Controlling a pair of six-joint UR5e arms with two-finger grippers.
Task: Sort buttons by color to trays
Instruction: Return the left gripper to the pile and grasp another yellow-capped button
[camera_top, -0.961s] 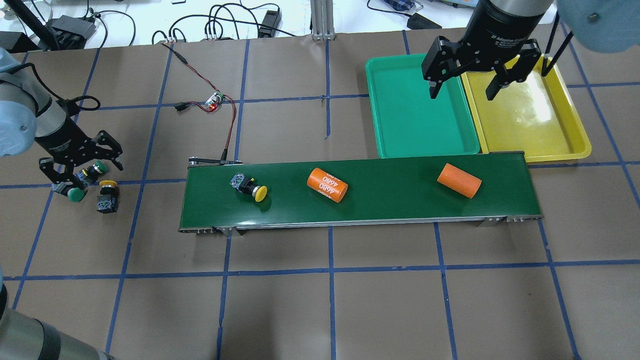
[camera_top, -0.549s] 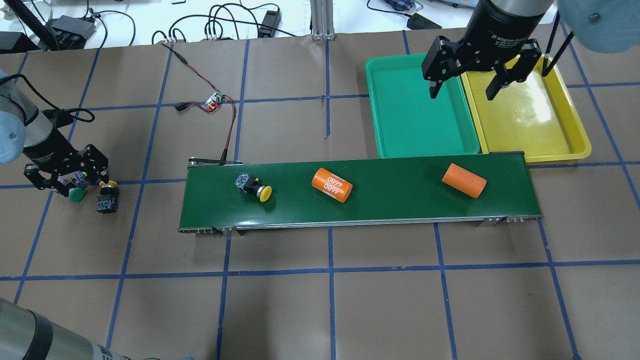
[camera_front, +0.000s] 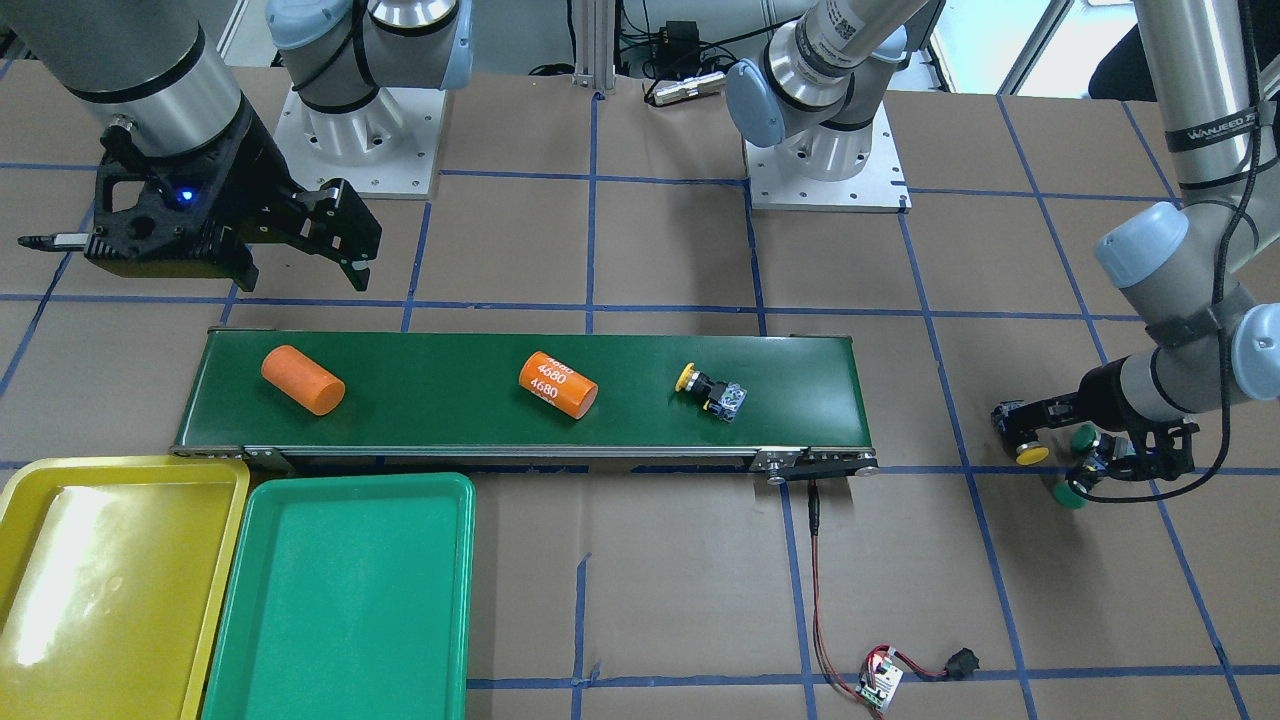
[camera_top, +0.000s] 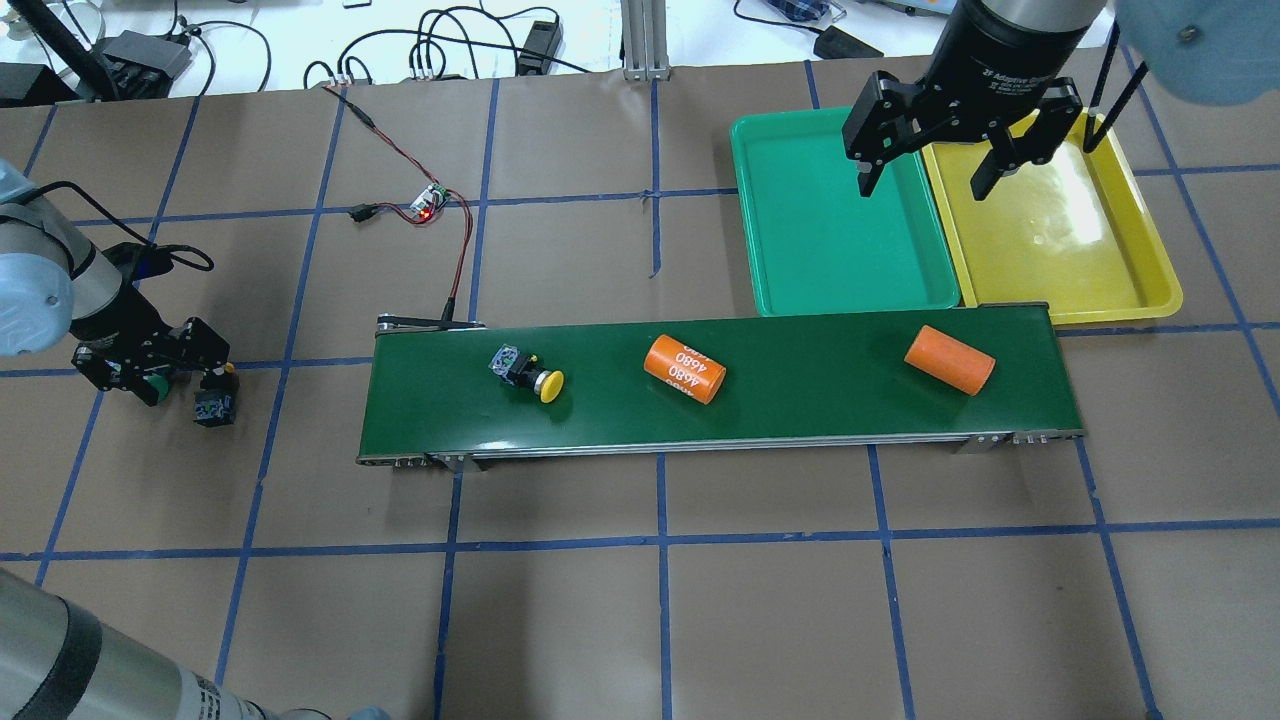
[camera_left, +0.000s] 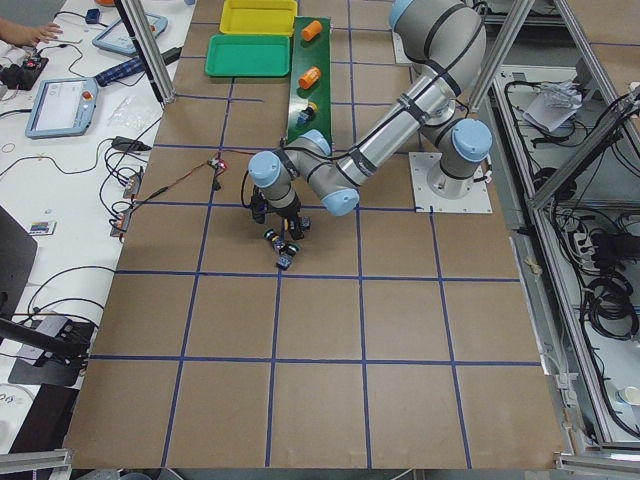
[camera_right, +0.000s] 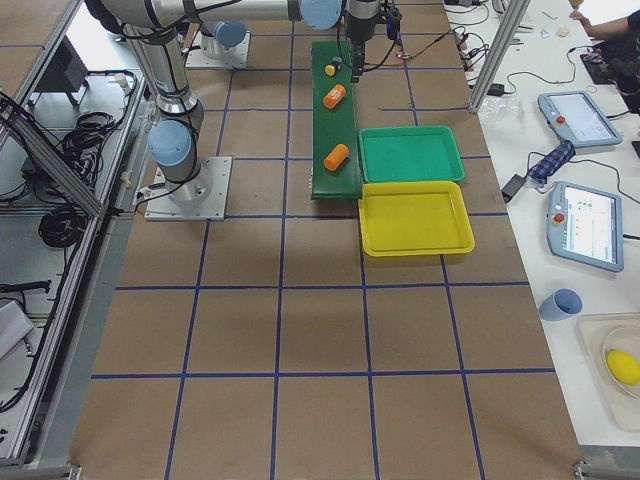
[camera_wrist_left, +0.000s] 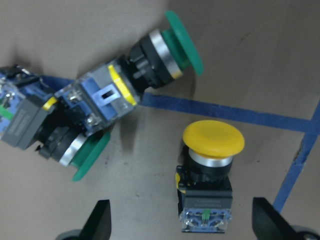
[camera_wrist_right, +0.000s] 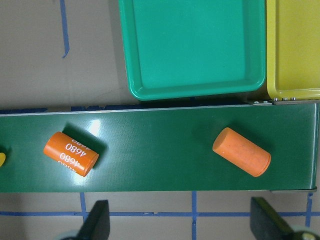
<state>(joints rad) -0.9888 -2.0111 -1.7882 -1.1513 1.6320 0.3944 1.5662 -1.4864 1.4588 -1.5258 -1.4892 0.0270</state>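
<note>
The belt (camera_top: 800, 400) had carried one yellow button (camera_top: 527, 373) and the orange cylinders (camera_top: 684, 369) nearer the trays (camera_top: 850, 290) beside its end. Beyond its other end the left gripper (camera_wrist_left: 181, 220) had lowered, wide, over three buttons (camera_wrist_left: 212, 165); the right gripper (camera_top: 925, 185) hung wide above the trays. Nothing was sorted yet.

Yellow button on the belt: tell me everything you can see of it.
The yellow button lies on its side on the dark green conveyor belt, toward the belt's end on the robot's left. It has a round glossy yellow cap, a black barrel and a blue-grey block at the back, plastic by its look. The cap points to the robot's right and slightly toward the robot. Only the belt touches it; the orange cylinder marked 4680 lies apart from it.
</note>
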